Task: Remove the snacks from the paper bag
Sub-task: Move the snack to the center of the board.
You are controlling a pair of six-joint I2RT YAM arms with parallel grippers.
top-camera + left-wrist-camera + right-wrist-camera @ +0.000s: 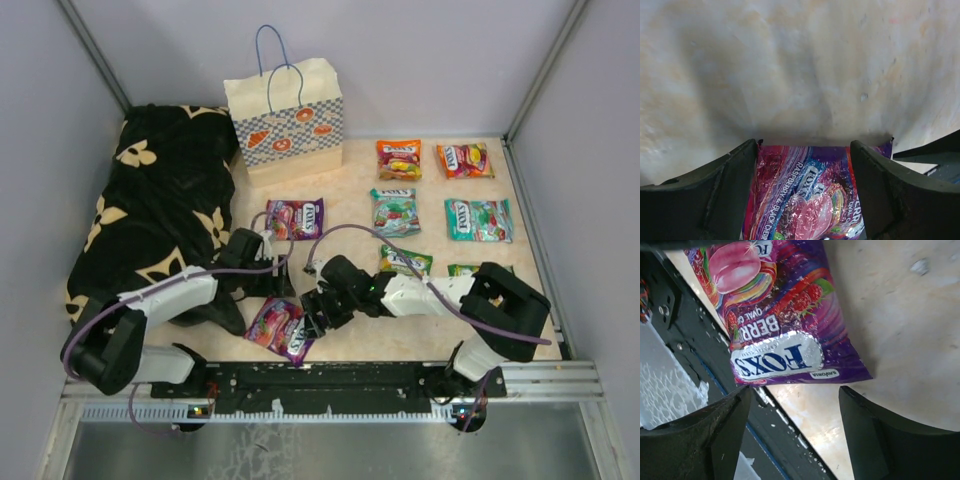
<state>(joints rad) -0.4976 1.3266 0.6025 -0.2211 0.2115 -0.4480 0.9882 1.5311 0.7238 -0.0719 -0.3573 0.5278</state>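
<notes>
The paper bag [285,120] stands upright at the back of the table. Several snacks lie flat on the table to its right: orange [399,158], red [464,160], teal [394,210] and green [405,261] packets. One purple packet [294,217] lies in front of the bag. Another purple packet [280,328] [805,195] [780,315] lies at the table's front edge. My left gripper [268,290] [804,145] is open, its fingers straddling this packet's far end. My right gripper [312,322] [795,392] is open and empty just off the packet's near end.
A black flower-patterned cloth [160,200] covers the table's left side. The black front rail [330,378] [685,340] runs right beside the near purple packet. Grey walls close in the left, back and right.
</notes>
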